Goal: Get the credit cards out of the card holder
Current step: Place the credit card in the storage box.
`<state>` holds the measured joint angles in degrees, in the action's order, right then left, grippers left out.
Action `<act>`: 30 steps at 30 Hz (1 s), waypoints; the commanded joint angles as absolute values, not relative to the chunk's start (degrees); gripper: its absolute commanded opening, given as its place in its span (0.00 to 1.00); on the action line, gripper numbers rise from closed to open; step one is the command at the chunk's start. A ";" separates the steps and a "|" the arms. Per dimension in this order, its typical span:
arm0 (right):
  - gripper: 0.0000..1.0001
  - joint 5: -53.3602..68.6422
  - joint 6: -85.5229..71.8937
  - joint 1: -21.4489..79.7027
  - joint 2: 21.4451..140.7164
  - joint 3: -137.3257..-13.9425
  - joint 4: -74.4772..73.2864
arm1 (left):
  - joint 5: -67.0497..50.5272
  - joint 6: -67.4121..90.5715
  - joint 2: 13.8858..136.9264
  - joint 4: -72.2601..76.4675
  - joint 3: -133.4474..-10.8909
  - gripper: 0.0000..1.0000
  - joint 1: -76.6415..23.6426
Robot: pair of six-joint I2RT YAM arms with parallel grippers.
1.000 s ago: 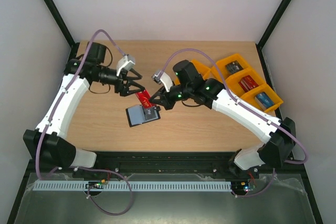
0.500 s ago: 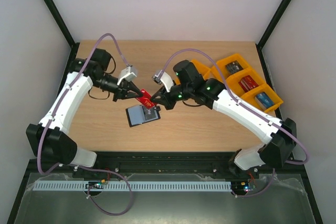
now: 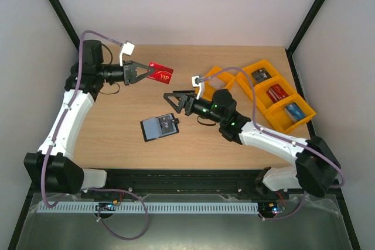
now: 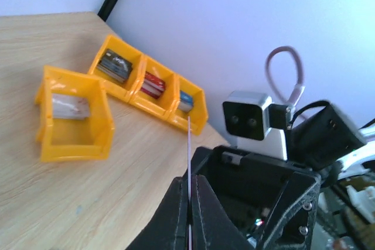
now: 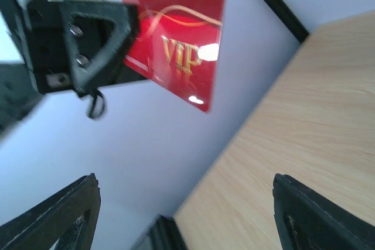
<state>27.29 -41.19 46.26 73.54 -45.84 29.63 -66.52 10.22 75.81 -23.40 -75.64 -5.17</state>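
Top view: the left arm's fingers (image 3: 145, 72) are raised at about 10 o'clock of the desk (image 3: 117, 139), pinched shut on the near end of the red card (image 3: 160, 73). The card is clear of the wood and its free end points towards 3 o'clock. In the left wrist view I see this card edge-on, a thin line clamped between the two black tips. The right wrist view shows its face: red, with gold "VIP" lettering and a curved gold line. The card holder (image 3: 159, 127) lies flat on the desk just off centre towards 7 o'clock, well apart from the card. Its pale blue-grey pocket faces up and a small black tab sticks out at its 2 o'clock corner. I cannot tell whether other cards sit in the pockets. The right arm's fingers (image 3: 173, 103) are spread wide with nothing between them. They hover at about 1 o'clock of the holder and do not touch it, their opening turned towards 9 o'clock. The orange trays (image 3: 275, 95) stand at 2 to 3 o'clock of the desk, each with small items inside.
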 commanded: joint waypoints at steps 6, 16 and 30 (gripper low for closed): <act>0.66 19.29 -58.77 47.59 80.38 -48.51 55.93 | -71.31 29.27 74.89 -9.39 -72.58 0.02 -5.89; 0.02 12.28 -58.86 47.52 80.31 -50.39 50.43 | -71.46 29.73 74.56 -8.65 -70.93 0.02 -6.15; 0.02 4.40 -56.10 23.67 65.62 -49.47 8.88 | -52.52 17.25 74.29 -20.18 -68.50 0.99 -1.32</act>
